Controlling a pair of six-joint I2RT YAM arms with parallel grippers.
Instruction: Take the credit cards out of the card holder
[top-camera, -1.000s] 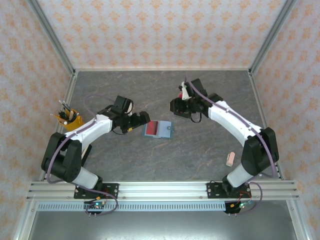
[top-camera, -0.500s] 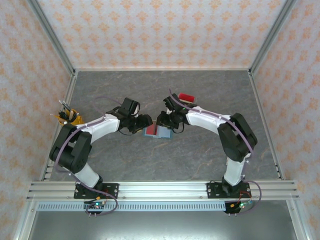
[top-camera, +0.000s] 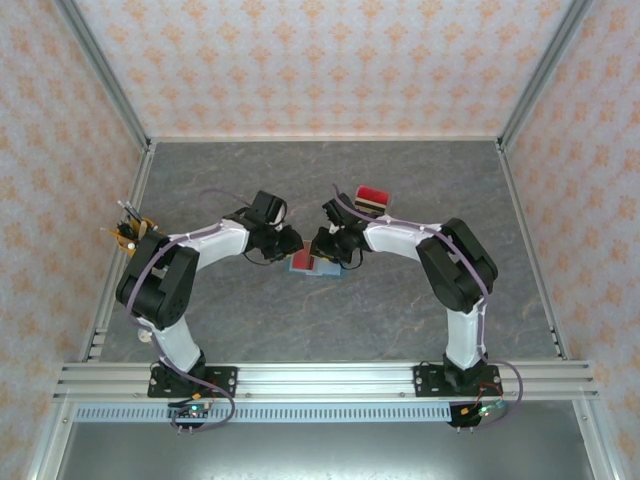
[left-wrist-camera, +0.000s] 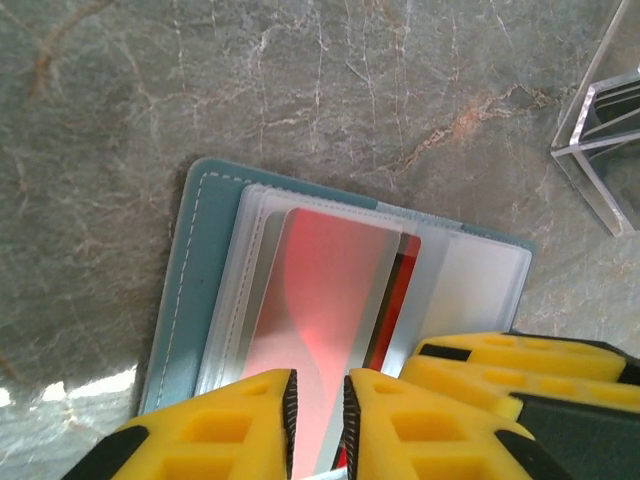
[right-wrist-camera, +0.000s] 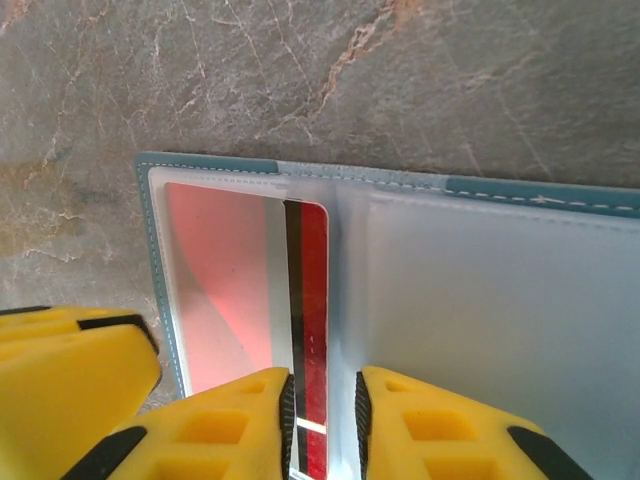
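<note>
The card holder (top-camera: 316, 265) is laid open near the middle of the grey counter (top-camera: 400, 310), teal cover down and clear sleeves (left-wrist-camera: 470, 290) facing up. A red card (right-wrist-camera: 312, 300) with a dark stripe is tucked in a sleeve of one leaf, partly veiled by the frosted plastic.

The left hand (left-wrist-camera: 317, 420) is set over the holder from the left and the right hand (right-wrist-camera: 322, 425) from the right, so that the two are brought almost tip to tip above it. The left hand's fingers are drawn close, and through the narrow slit left between them the frosted sleeve over the red card is seen. The right hand's fingers are likewise nearly together, with the striped edge of the red card lying in the slit. Whether anything is pinched by either hand cannot be told.

In the overhead view much of the holder is covered by both hands. Behind the right hand, near the holder but not touching it, a clear plastic box (top-camera: 372, 198) with something red in it is stood. A yellow cup (top-camera: 128, 236) of pens is placed at the counter's left edge, partly hidden by the left arm.
</note>
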